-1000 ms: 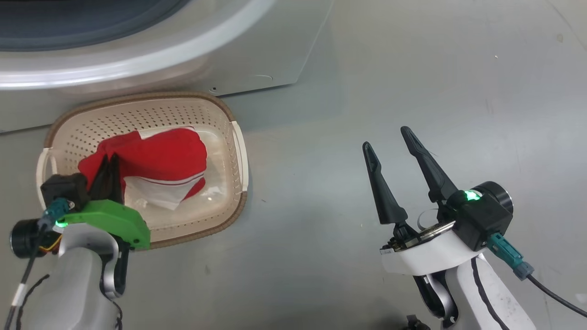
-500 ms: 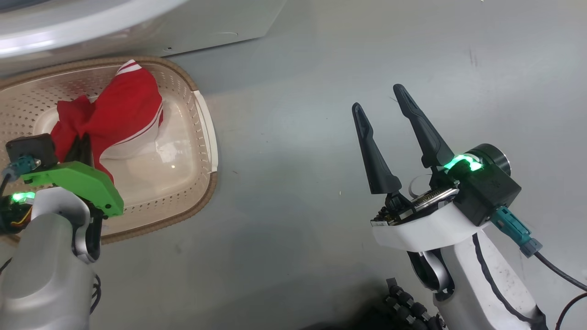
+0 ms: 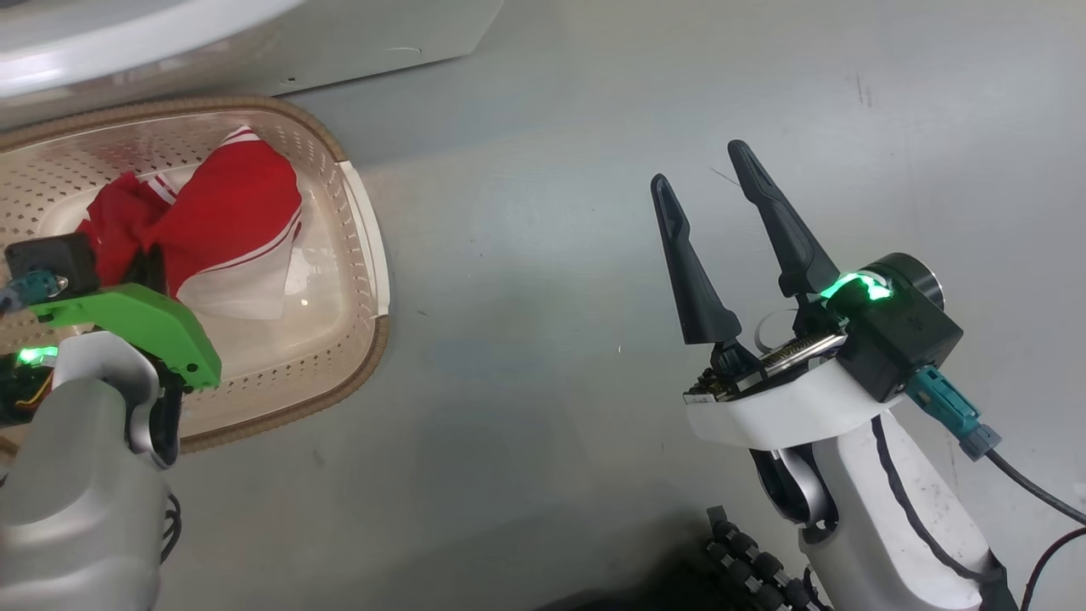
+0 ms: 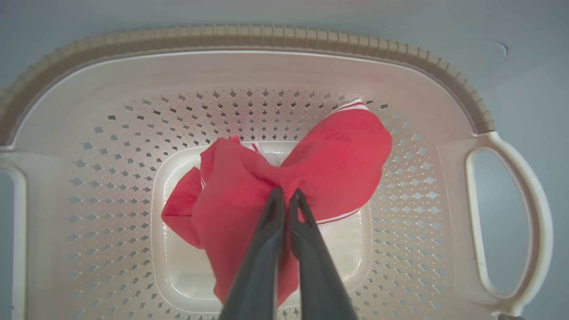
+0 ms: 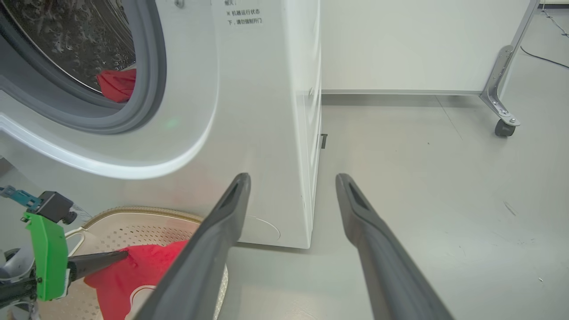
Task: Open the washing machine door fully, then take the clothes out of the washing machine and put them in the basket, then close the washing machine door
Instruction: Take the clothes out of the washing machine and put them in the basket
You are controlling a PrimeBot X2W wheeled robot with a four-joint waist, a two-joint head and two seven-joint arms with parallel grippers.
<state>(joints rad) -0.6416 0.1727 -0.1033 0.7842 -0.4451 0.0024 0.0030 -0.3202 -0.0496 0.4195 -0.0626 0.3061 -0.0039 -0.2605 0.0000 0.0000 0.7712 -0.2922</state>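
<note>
The cream basket (image 3: 361, 246) stands on the floor at the left, below the white washing machine (image 3: 153, 42). My left gripper (image 4: 286, 193) is shut on a red garment with white stripes (image 4: 342, 160), bunched over the basket's (image 4: 266, 38) bottom. The right wrist view shows that gripper (image 5: 100, 259), the red garment (image 5: 146, 266), the basket (image 5: 146, 212) and the washing machine (image 5: 266, 111). More red clothes (image 5: 118, 84) lie in the drum behind the grey gasket. My right gripper (image 3: 699, 165) hangs open over bare floor, right of the basket, also seen at the right gripper (image 5: 292, 178). The washing machine door is out of view.
Grey floor spreads to the right of the machine and the basket. A metal frame leg on a caster (image 5: 504, 126) stands at the far right before a white wall panel (image 5: 400, 44). A dark cable (image 5: 544, 58) lies on the floor there.
The head camera has swung, so the basket sits farther left. The red garment, already gathered a second ago, is now lower down at my shut left gripper. My right gripper stays open.
</note>
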